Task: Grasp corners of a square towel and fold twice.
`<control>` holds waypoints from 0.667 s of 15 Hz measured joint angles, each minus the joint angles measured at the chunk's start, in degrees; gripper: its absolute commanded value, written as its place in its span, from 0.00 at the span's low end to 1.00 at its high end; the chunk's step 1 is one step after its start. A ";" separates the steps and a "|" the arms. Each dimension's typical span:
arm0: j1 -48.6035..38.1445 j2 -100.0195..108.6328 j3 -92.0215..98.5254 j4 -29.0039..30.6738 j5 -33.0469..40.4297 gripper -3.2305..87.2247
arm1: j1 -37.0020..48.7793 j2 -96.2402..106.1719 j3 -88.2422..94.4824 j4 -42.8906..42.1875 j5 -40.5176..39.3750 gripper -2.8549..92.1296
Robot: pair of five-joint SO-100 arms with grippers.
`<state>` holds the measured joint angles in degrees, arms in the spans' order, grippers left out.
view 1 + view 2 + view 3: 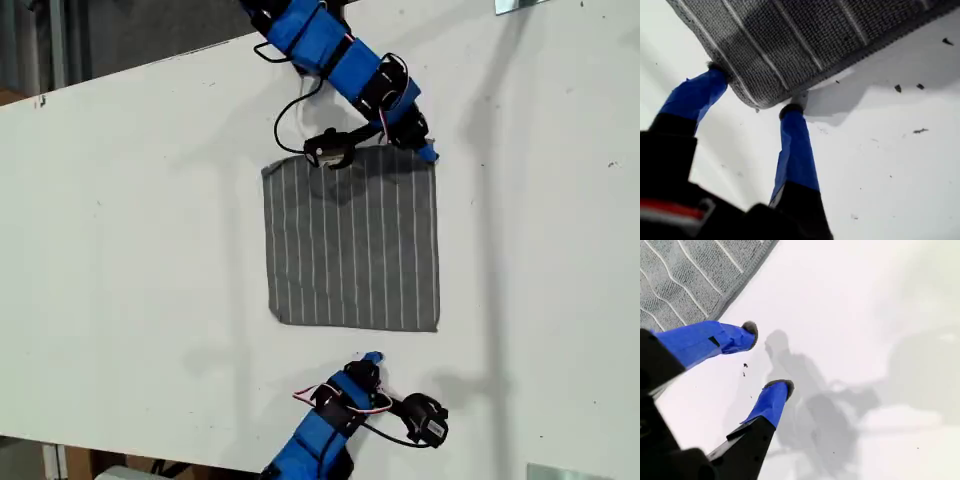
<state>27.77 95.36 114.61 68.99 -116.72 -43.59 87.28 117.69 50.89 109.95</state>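
Note:
The towel [352, 240], dark grey with thin white stripes, lies flat and unfolded on the white table [130, 250]. My first gripper [428, 150] reaches in from the top of the exterior view to the towel's upper right corner [433, 163]. In the first wrist view that corner [757, 100] sits between its blue fingers [795, 145], and my first gripper [754, 90] is open around it. My second gripper [372, 357] hovers open below the towel's lower edge in the exterior view. Only bare table lies between the spread fingers of my second gripper [767, 357], with the towel [685, 275] off to one side.
The table's far edge [150, 62] runs along the exterior view's upper left. A black cable [285, 115] loops beside the first arm near the towel's upper edge. Metal pieces sit at the upper right [520, 5] and lower right [560, 470]. Small dark specks [897, 88] dot the table.

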 measured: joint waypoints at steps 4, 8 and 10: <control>-0.09 0.00 2.37 -1.05 -0.09 0.25 | 1.32 -0.44 3.52 -5.71 -2.46 0.10; 0.26 0.35 4.66 -3.34 -0.09 0.25 | 1.58 -0.70 3.69 -6.50 -2.46 0.03; 0.62 -0.09 1.76 -0.70 -0.09 0.26 | 1.93 -1.93 1.58 -4.66 -3.43 0.03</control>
<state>28.39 95.27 116.37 68.29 -116.81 -41.66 85.34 119.27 46.23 106.52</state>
